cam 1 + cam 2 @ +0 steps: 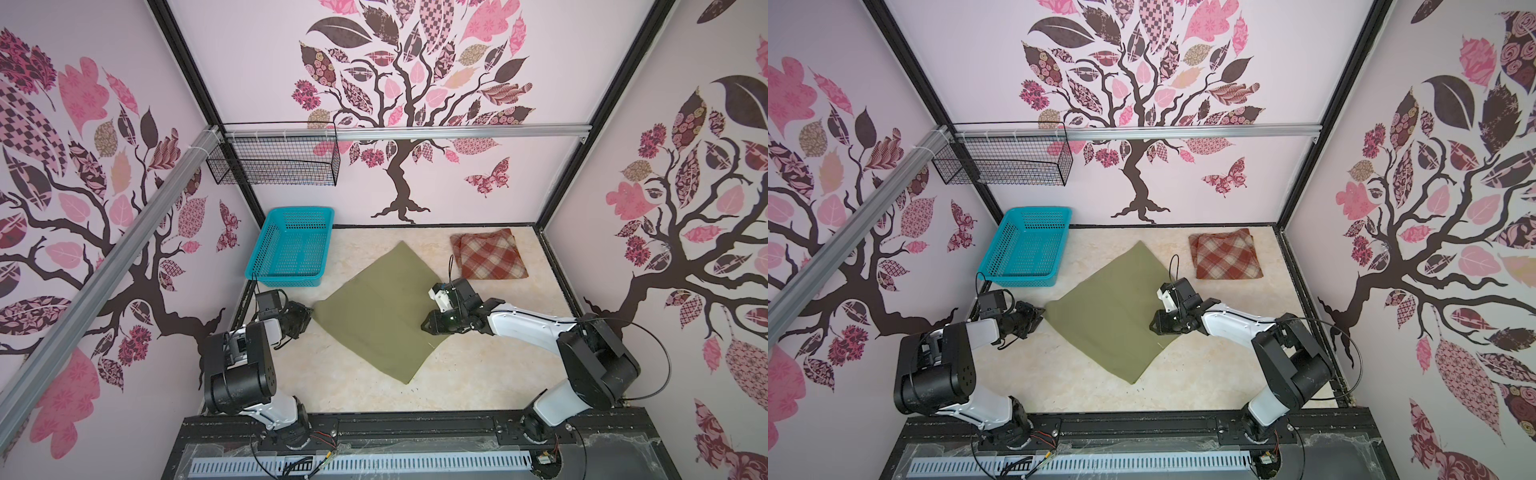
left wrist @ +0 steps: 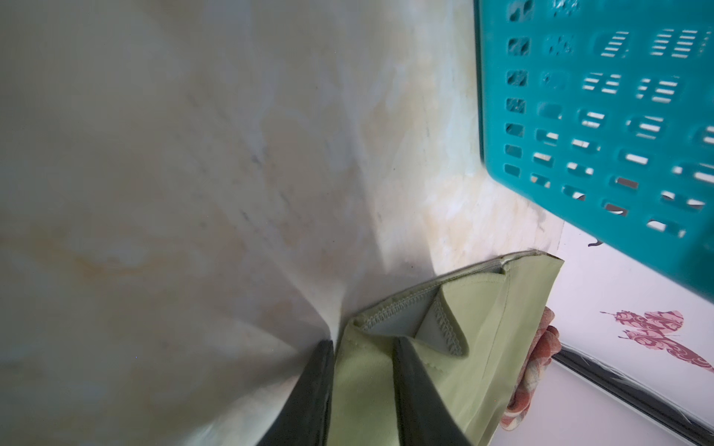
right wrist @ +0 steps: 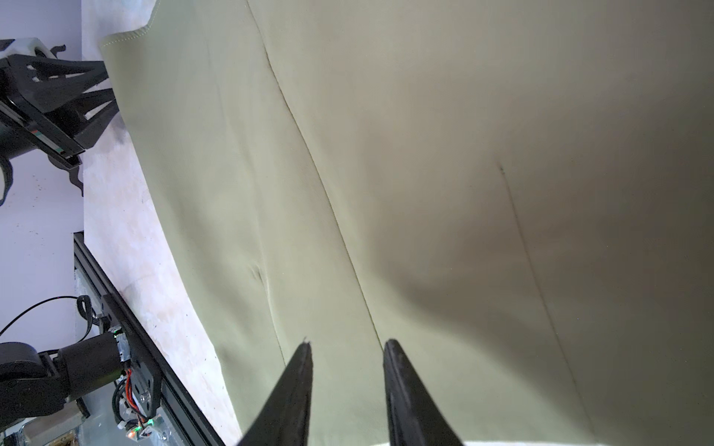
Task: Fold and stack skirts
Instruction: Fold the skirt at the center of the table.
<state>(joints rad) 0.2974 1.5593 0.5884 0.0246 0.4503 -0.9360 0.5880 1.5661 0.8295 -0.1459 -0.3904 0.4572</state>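
The olive-green skirt (image 1: 374,316) (image 1: 1108,316) lies flat as a diamond mid-table. My left gripper (image 1: 308,312) (image 2: 363,343) sits low at its left corner, open. Its fingers straddle the corner's edge, where the pale lining (image 2: 398,320) is turned up. My right gripper (image 1: 426,326) (image 3: 348,343) hovers over the skirt's right part, open, with only flat green cloth (image 3: 386,154) showing between its fingers. The rust-red and cream plaid skirt (image 1: 490,255) (image 1: 1225,255) lies folded at the back right, apart from both grippers.
A turquoise plastic basket (image 1: 291,249) (image 2: 599,116) stands at the back left, close behind the left gripper. A black wire basket (image 1: 274,160) hangs on the wall above it. Marbled table (image 1: 478,374) shows in front of the green skirt, up to the black front rail (image 1: 415,428).
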